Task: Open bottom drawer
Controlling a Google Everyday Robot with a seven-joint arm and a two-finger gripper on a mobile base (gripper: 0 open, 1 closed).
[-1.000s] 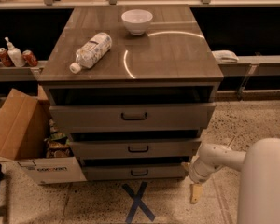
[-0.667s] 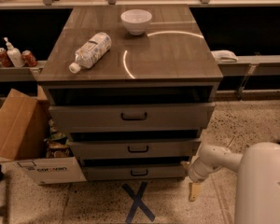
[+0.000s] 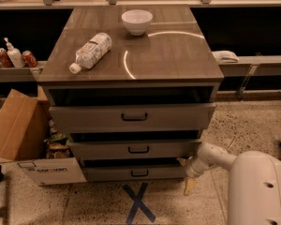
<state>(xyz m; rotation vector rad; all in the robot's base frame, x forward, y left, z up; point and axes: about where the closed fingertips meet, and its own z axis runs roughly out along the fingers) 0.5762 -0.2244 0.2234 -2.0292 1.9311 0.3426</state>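
Barely shifted since a second ago, the gripper (image 3: 189, 185), open or closed I cannot tell, hangs low with the bottom drawer (image 3: 107, 174) just to its left, handle (image 3: 139, 173) ungrasped, the pull not yet begun.

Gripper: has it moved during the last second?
Yes, slightly. The gripper, low by the right end of the bottom drawer, has shifted left, judged against the blue floor X.

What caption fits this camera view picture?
Robot gripper hangs low by the right end of the bottom drawer; bottle and bowl rest on the cabinet top.
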